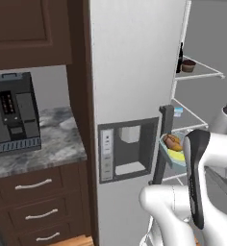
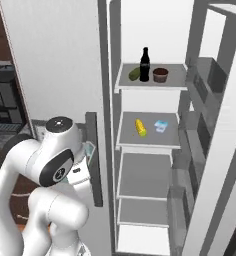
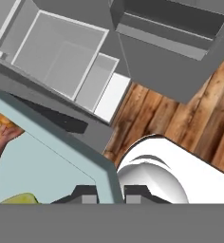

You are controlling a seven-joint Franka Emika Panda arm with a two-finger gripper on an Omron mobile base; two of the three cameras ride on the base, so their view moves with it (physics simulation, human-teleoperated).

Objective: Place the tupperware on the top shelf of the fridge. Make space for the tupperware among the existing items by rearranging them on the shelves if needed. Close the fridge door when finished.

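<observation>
Tupperware point(image 3: 47, 161) rim clamped between jaws.

pale blue-green tupperware point(image 3: 61, 166), silver-grey fridge point(image 1: 130, 62), dark bottle point(image 2: 144, 65), wood-plank floor point(image 3: 190, 118)

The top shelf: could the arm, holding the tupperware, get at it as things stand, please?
Probably yes. The fridge door stands wide open, and the top shelf is bare at its back, with the bottle and two small items nearer the front. The pincer holds the tupperware low by the handle, so it must rise.
</observation>
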